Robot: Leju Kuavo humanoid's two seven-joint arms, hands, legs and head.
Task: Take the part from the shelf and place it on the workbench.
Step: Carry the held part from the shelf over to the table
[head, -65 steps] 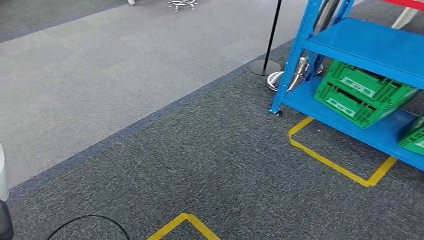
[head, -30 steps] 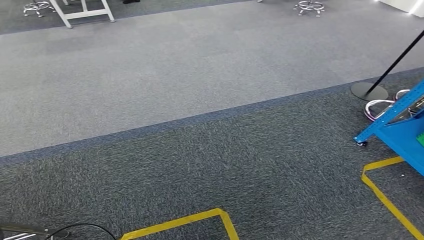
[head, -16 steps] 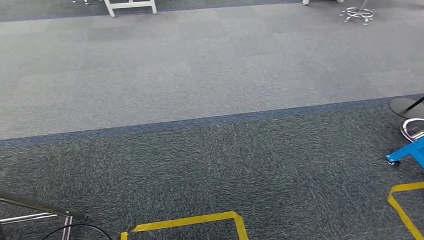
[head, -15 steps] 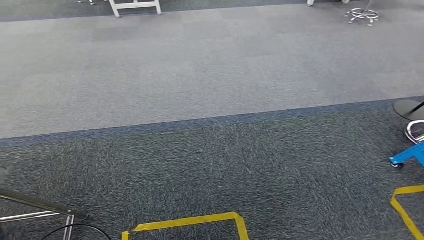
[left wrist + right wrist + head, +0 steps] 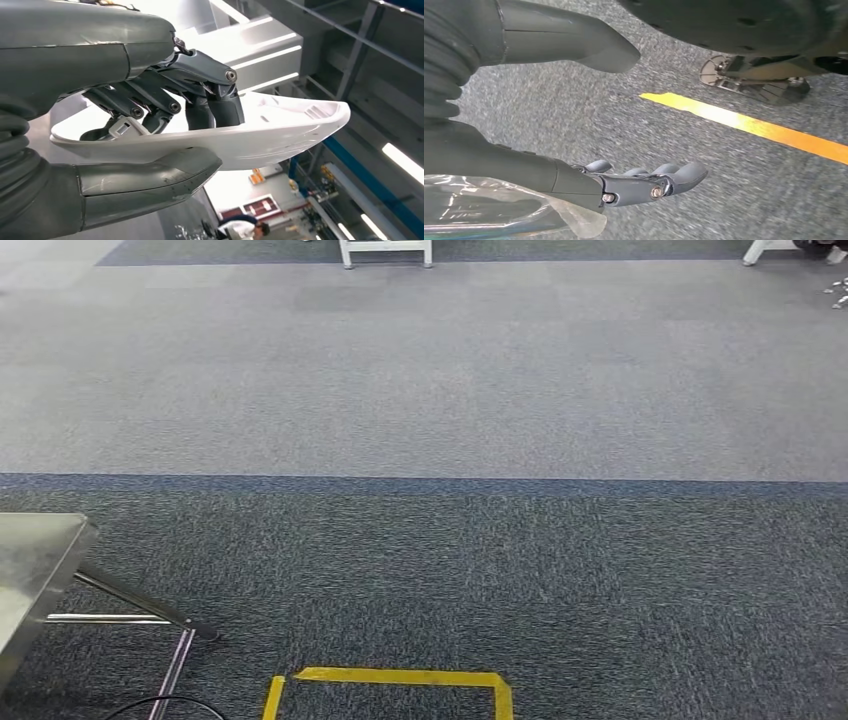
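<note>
I saw the left hand (image 5: 150,125) gripping the white part (image 5: 280,132) between thumb and fingers. The right hand (image 5: 589,115) hung open, holding nothing, above dark carpet (image 5: 500,580) with yellow tape (image 5: 400,677) — a metal table corner (image 5: 35,560) stood nearby.

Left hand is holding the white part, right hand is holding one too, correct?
Half right. The left hand does grip the white part, but the right wrist view shows the right hand holding nothing, its fingers spread apart above the carpet.
</note>
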